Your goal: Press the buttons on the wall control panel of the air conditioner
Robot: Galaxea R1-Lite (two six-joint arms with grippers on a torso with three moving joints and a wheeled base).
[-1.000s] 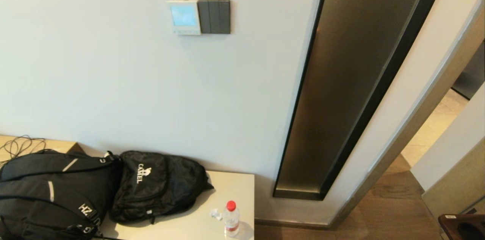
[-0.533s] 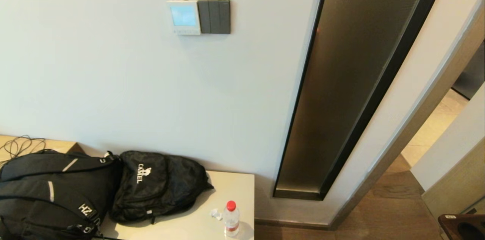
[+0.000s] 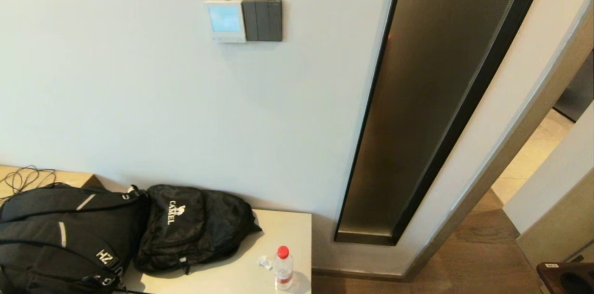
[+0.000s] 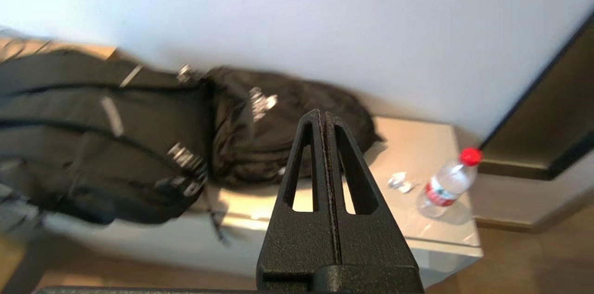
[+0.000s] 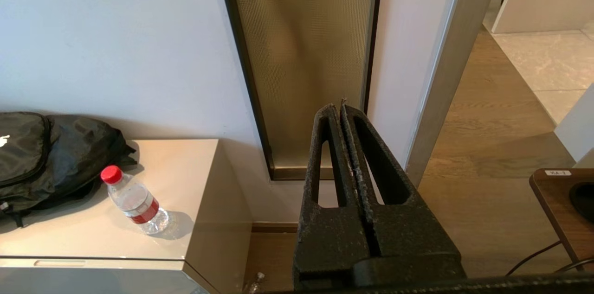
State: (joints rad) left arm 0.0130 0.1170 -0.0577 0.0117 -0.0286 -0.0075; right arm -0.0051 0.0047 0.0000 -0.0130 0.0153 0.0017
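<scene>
high on the wall, white control panel (image 3: 225, 21) lit pale blue, beside dark switch plate (image 3: 262, 20). both left end effector (image 4: 325, 115) and right end effector (image 5: 338, 108) pressed together, well below, above the bench (image 3: 287, 229).

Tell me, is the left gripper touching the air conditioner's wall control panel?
Apart. The left wrist view shows the left gripper shut, low over the black backpacks; the head view shows the air conditioner's wall control panel alone high on the wall.
</scene>
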